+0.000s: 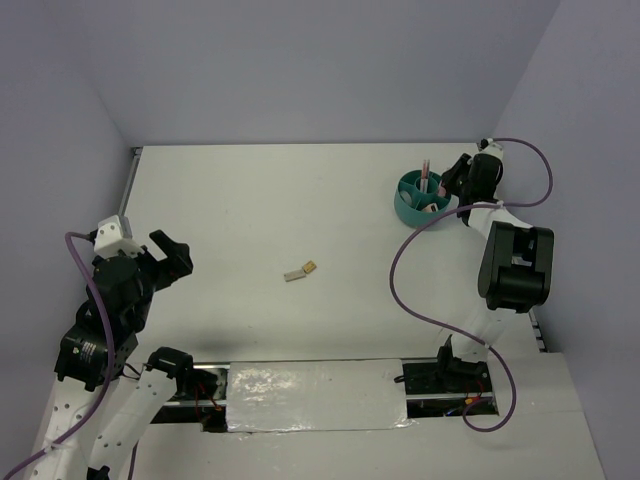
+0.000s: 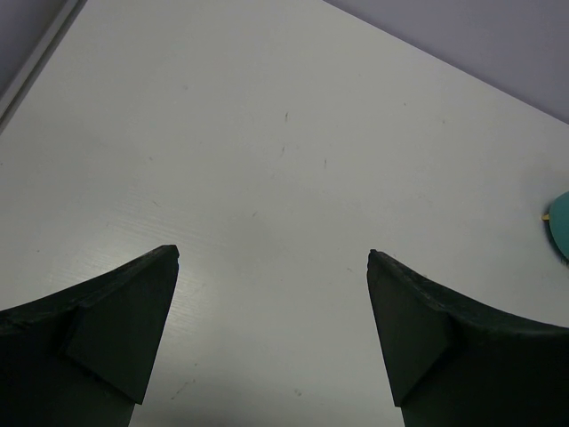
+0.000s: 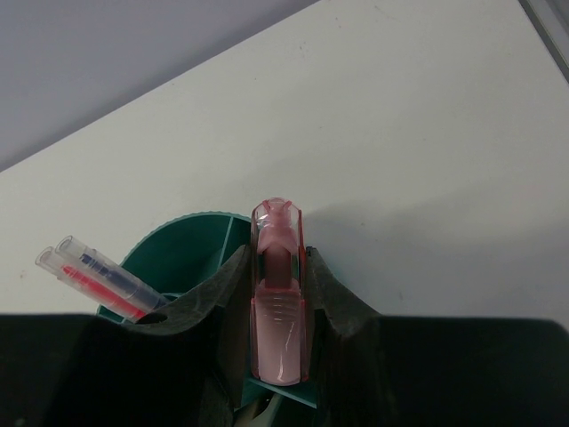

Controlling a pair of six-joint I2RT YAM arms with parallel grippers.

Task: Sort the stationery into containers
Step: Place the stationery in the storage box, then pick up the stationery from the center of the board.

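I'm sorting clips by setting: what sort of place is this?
Probably a robot lab test cell: a white table boxed in by plain walls, a left arm and right arm bolted at its near edge, and a teal organiser cup.

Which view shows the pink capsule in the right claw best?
Right wrist: the pink capsule sits centred, large, gripped by the right claw over the teal organiser. Top external leaves it too small to make out; left wrist misses it.
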